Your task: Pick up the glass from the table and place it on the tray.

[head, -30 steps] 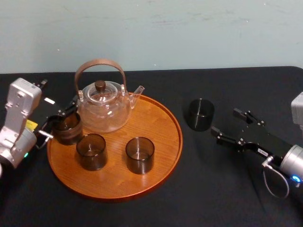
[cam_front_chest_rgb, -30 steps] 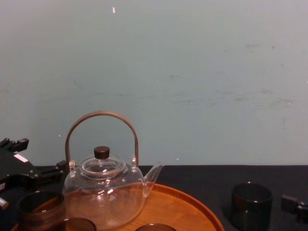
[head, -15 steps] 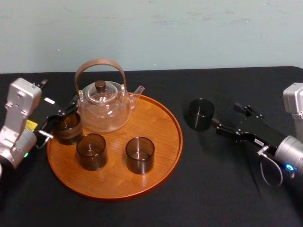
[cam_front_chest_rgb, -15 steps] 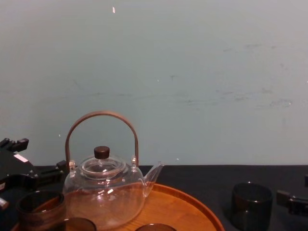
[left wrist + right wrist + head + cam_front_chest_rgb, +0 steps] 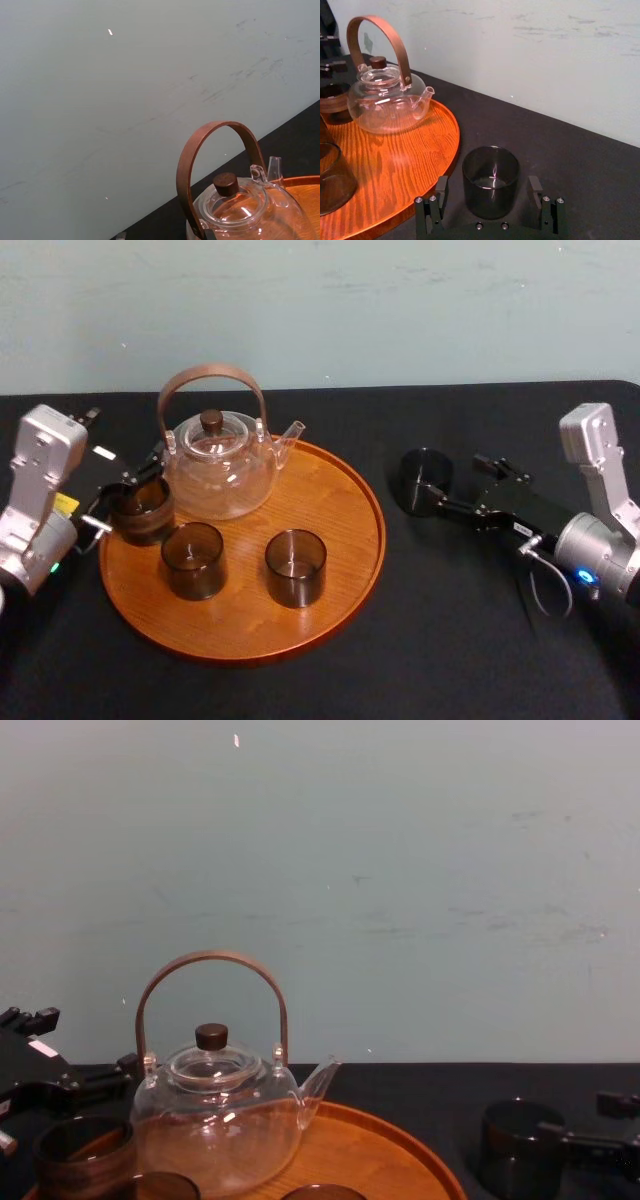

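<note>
Right gripper [image 5: 488,186] has slid in: its open fingers now point at the dark glass [image 5: 491,172], lower centre; moving further in looks next. Left gripper [image 5: 130,496] waits far left.

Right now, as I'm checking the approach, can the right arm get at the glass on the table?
Likely yes: the right tool is open and lined up with the glass, with nothing in between.

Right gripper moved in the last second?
Yes. In the head view the right gripper has slid left toward the tray; its open fingers now point at the glass.
</note>
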### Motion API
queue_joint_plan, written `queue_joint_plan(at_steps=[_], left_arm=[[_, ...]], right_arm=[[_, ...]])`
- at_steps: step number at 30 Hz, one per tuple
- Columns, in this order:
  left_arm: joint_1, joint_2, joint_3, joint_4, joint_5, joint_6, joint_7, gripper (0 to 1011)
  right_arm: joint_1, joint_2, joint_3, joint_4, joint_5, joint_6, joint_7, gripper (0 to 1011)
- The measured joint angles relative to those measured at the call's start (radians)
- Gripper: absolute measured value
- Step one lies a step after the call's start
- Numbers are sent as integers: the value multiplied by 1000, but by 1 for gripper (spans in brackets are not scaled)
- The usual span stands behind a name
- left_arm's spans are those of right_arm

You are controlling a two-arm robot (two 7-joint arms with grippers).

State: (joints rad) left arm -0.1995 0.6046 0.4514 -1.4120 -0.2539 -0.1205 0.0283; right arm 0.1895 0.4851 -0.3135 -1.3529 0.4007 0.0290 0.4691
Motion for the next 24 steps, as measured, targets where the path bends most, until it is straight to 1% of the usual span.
queue_joint_plan(at_steps=[5, 9, 15, 16, 19, 23, 24], left_arm=[[0, 0, 0, 0, 0, 0, 0, 1002], [0, 0, 0, 0, 0, 0, 0, 1001], [0, 0, 0, 0, 0, 0, 0, 1001], [0, 0, 0, 0, 0, 0, 0, 1001], [0, 0, 0, 0, 0, 0, 0, 1001], [0, 0, 0, 0, 0, 0, 0, 1002], [0, 0, 0, 0, 0, 0, 0, 1002]], right_arm=[[41, -16, -22, 45, -22, 4, 5, 1002], [63, -28, -30, 73, -29, 6, 9, 1002], [75, -34, -34, 86, -32, 8, 16, 1002], [78, -37, -34, 90, -25, 19, 21, 1002], [80, -40, -34, 93, -22, 29, 21, 1002], [100, -52, -45, 108, -16, 70, 21, 1002], [100, -52, -45, 108, -16, 70, 21, 1002]])
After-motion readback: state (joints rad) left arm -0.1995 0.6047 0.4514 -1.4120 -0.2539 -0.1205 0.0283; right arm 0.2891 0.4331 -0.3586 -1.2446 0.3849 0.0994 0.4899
